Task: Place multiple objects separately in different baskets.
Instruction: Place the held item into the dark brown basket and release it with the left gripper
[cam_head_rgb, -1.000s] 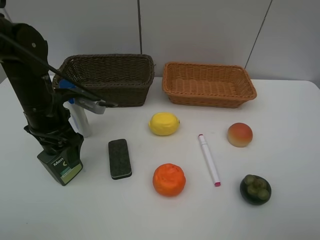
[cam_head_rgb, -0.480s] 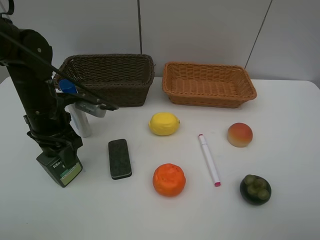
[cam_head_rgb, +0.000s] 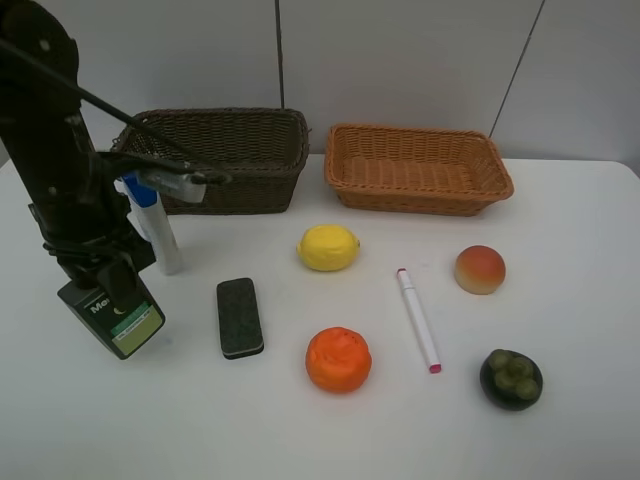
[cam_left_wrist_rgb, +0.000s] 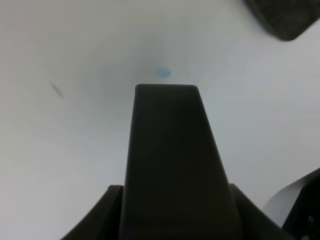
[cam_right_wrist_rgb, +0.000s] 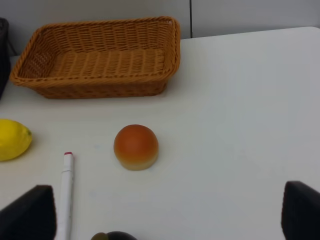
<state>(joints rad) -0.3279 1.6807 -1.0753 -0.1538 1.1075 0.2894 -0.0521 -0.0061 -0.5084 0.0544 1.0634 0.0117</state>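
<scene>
My left gripper (cam_head_rgb: 97, 272) is shut on the dark green pump bottle (cam_head_rgb: 111, 318) and holds it tilted just above the table at the left; the bottle fills the lower middle of the left wrist view (cam_left_wrist_rgb: 172, 165). The white blue-capped tube (cam_head_rgb: 160, 238) stands beside it. The black-blue eraser (cam_head_rgb: 240, 317), lemon (cam_head_rgb: 328, 247), orange (cam_head_rgb: 338, 359), pink-tipped marker (cam_head_rgb: 418, 320), peach (cam_head_rgb: 480, 269) and mangosteen (cam_head_rgb: 511, 379) lie on the table. The dark brown basket (cam_head_rgb: 215, 185) and the tan basket (cam_head_rgb: 420, 203) stand at the back. My right gripper (cam_right_wrist_rgb: 167, 192) is open and empty, short of the peach (cam_right_wrist_rgb: 136, 146).
The white table (cam_head_rgb: 580, 260) ends at a grey wall behind the baskets. The left arm's cable crosses in front of the dark basket. The eraser's corner (cam_left_wrist_rgb: 285, 17) shows in the left wrist view. The right arm is out of the exterior view.
My left arm has risen and shifted left and back, lifting the pump bottle off the table. Nothing else has moved.
</scene>
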